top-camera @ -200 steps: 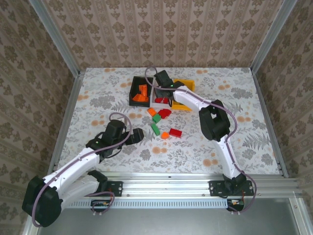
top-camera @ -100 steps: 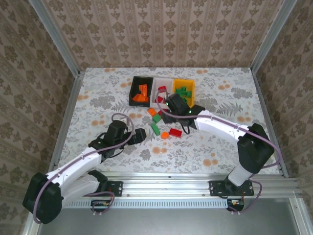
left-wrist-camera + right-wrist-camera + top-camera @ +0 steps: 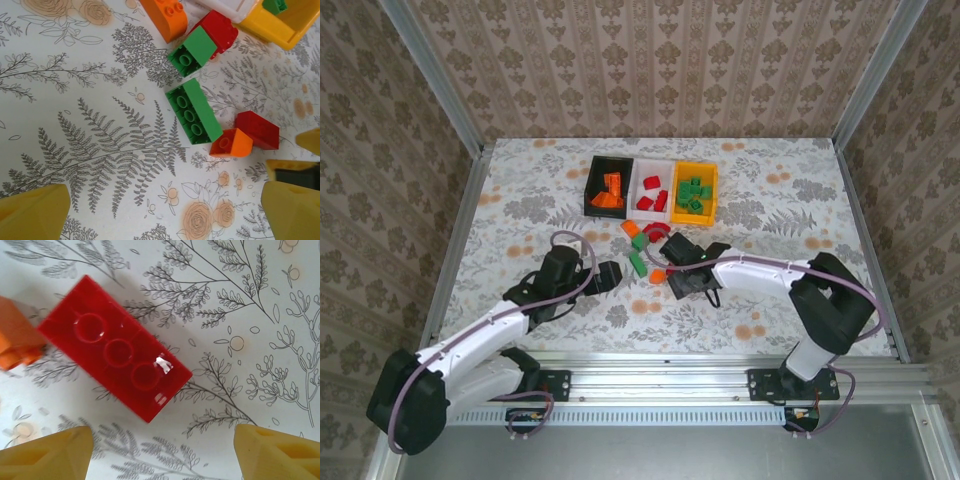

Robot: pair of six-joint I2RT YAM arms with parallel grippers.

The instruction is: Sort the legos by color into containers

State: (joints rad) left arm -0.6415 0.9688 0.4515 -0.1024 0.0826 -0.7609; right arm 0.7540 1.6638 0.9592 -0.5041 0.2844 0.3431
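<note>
At centre of the top view, right gripper [image 3: 682,278] hangs over the loose legos [image 3: 637,263], below the white bin [image 3: 656,166]. Left gripper [image 3: 612,275] waits at centre left, jaws wide. Left wrist view: left gripper [image 3: 162,215] is empty, and the red brick [image 3: 258,130] lies at right, abutting an orange brick [image 3: 231,143]. Right wrist view: right gripper [image 3: 165,455] is spread and empty, with the red brick [image 3: 115,355] lying diagonally above it. Advised: square the wrist to the long sides, descend, and close clear of the orange brick [image 3: 15,335]. Since a second ago, the right gripper has swung from the white bin down to this brick, jaws widening.
</note>
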